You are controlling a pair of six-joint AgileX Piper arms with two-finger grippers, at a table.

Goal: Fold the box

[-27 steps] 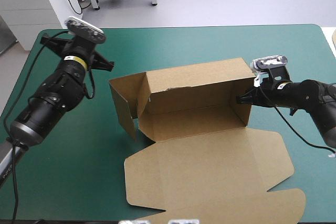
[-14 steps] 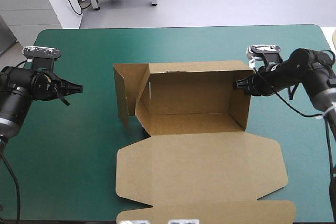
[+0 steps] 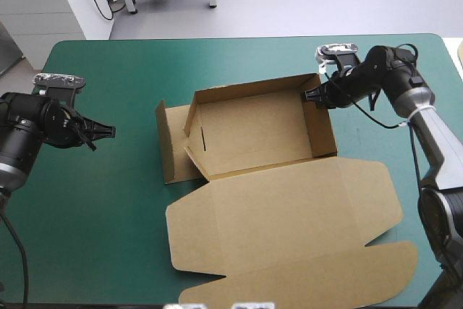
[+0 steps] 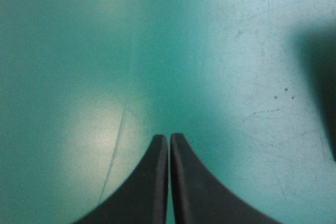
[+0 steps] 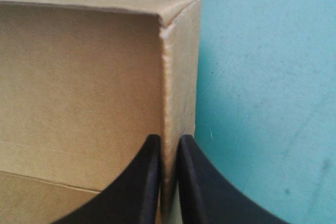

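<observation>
The brown box (image 3: 253, 132) stands mid-table as an open tray with its walls raised. Its lid (image 3: 289, 215) lies flat toward the near edge, and one side flap (image 3: 173, 146) lies out to the left. My right gripper (image 3: 309, 95) is shut on the box's right wall near the far right corner. In the right wrist view the wall's top edge (image 5: 170, 129) runs between the two fingers of that gripper (image 5: 169, 182). My left gripper (image 3: 108, 132) is shut and holds nothing, well left of the box. In its own view the left gripper (image 4: 169, 145) hangs over bare teal-green cover.
Teal-green table cover (image 3: 116, 215) lies bare to the left of the box and along the far edge. The flat lid reaches close to the table's near edge at the right.
The right gripper has drawn the box's right wall away toward the far edge, turning the whole box a little. The left arm has barely moved since just before.
</observation>
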